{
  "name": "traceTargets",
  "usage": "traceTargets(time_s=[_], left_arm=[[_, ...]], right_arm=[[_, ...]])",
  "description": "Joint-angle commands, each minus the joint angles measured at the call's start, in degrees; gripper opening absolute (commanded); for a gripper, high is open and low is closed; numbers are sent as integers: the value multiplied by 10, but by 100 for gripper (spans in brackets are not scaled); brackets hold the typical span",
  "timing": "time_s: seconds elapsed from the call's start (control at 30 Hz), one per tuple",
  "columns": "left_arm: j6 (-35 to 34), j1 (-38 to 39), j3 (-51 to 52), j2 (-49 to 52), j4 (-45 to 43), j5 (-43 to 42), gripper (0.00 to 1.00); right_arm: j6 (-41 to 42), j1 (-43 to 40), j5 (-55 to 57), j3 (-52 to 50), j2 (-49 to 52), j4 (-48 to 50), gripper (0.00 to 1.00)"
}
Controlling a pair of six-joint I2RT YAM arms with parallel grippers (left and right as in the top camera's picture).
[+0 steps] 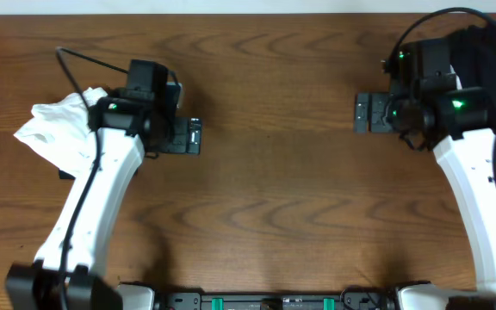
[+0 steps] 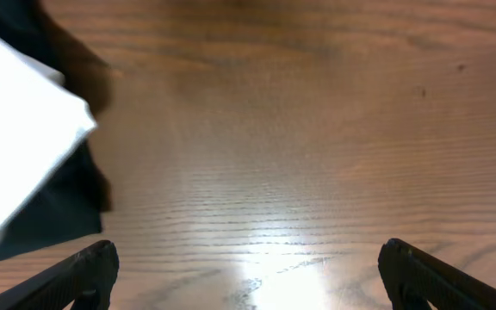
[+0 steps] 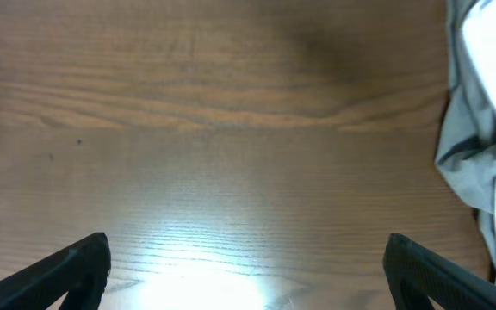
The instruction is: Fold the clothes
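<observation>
From overhead, two heaps of clothes show: a crumpled white garment (image 1: 54,129) at the left of the table (image 1: 274,198), partly under the left arm (image 1: 102,189), and black fabric (image 1: 489,52) at the right edge. Only the left wrist view shows dark cloth (image 2: 58,207) beneath the white. Only the right wrist view shows pale cloth (image 3: 480,129). The left gripper (image 1: 192,136) and the right gripper (image 1: 364,114) both stand wide over bare wood, holding nothing.

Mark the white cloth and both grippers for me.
white cloth (image 1: 54,129), overhead, its crumpled middle.
left gripper (image 1: 198,136), overhead, midway between its fingertips.
right gripper (image 1: 357,114), overhead, midway between its fingertips.
</observation>
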State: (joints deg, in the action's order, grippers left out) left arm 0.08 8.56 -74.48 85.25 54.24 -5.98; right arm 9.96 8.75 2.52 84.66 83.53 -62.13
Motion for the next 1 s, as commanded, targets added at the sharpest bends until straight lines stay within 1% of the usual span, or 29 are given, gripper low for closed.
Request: traceTargets(time_s=[0.0, 0.13, 0.27, 0.4, 0.5, 0.57, 0.67, 0.83, 0.97], left_arm=[[19, -2, 3, -90, -4, 1, 98], [18, -2, 47, -207, -28, 16, 98], [9, -2, 130, -342, -67, 20, 98], [-3, -2, 203, -461, -72, 20, 98], [-3, -2, 223, -509, -69, 20, 98], [-3, -2, 225, -532, -56, 20, 98], [-3, -2, 225, -548, -38, 20, 98], [-3, -2, 225, -547, -33, 20, 98], [-3, -2, 225, -547, -33, 20, 98]], right_arm=[[-10, -7, 20, -1, -76, 1, 99], [-10, -7, 20, -47, -175, 23, 99], [10, -6, 19, -146, -308, 62, 99], [15, -7, 24, -241, -452, 87, 99], [16, -7, 30, -275, -524, 72, 99], [16, -7, 30, -290, -561, 56, 99], [16, -7, 30, -294, -597, 5, 99], [16, -7, 30, -294, -613, -101, 99], [20, -7, 31, -296, -613, -98, 99]])
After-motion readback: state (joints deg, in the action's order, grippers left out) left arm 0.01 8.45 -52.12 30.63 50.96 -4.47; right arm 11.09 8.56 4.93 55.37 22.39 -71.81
